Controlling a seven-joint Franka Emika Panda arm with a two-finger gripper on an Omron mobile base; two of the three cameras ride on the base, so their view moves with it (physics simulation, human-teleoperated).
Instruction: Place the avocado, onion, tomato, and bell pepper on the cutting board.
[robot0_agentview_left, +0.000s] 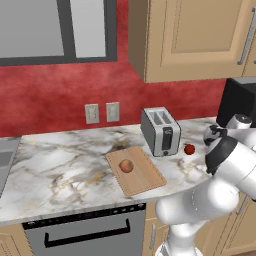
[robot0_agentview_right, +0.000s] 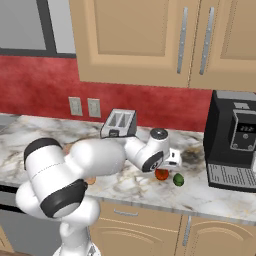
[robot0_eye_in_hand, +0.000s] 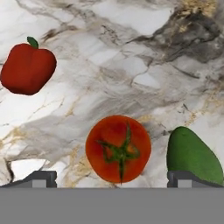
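Observation:
In the hand view my gripper is open and hangs just above the counter. The orange-red tomato lies between its fingertips, stem side up. Just right of the right tip lies the green avocado. The deep-red bell pepper sits further off to the upper left. From the right base view, tomato and avocado lie side by side under the hand. The tan onion rests on the wooden cutting board, left of the toaster. The bell pepper stands right of the toaster.
A silver toaster stands behind the board's far right corner. A black coffee machine is on the counter to the right of the produce. Wall cabinets hang above. The counter's front edge runs close to the avocado.

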